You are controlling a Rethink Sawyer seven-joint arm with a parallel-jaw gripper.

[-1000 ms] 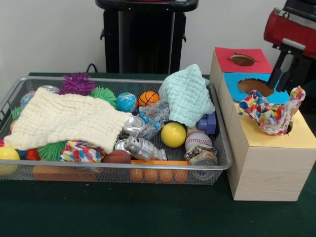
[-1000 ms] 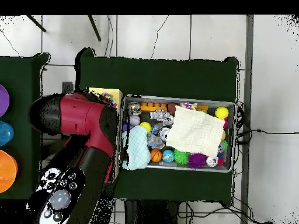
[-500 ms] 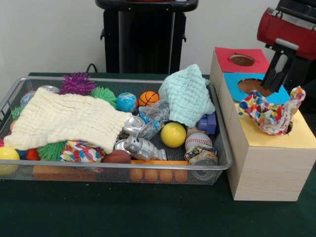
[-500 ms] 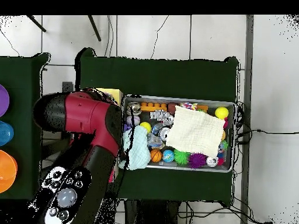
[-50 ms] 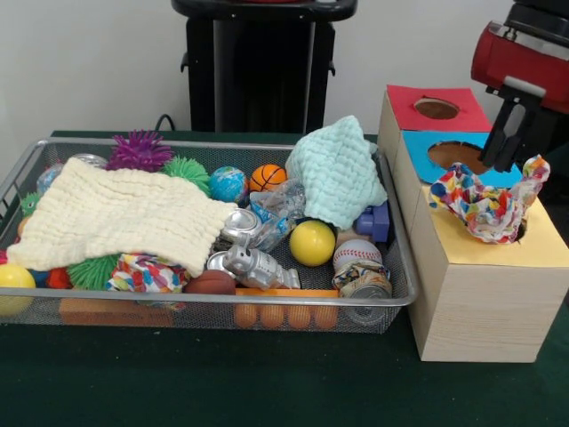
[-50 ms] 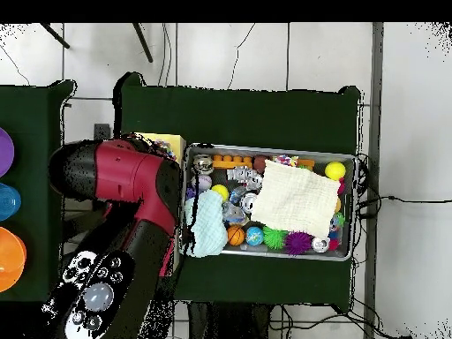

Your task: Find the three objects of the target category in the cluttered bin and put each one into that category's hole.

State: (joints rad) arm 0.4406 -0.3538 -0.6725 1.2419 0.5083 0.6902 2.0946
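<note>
The multicoloured patterned cloth point(image 5: 487, 210), soft and floppy, drapes half into the yellow-topped hole, best pinched at a bunched fold; the pincer point(image 5: 503, 151) hovers above, its grip indiscernible.

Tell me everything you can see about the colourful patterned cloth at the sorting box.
The colourful cloth is a soft, crumpled fabric printed with red, yellow, blue, green and white patches. It sits bunched on the yellow top of the wooden box, apparently over that section's hole, which it hides; how far it has gone in cannot be told. Two ends stick up, one at the left and a taller one at the right. Its far edge overlaps the blue section. The gripper hangs just behind it, apparently not touching.
</note>
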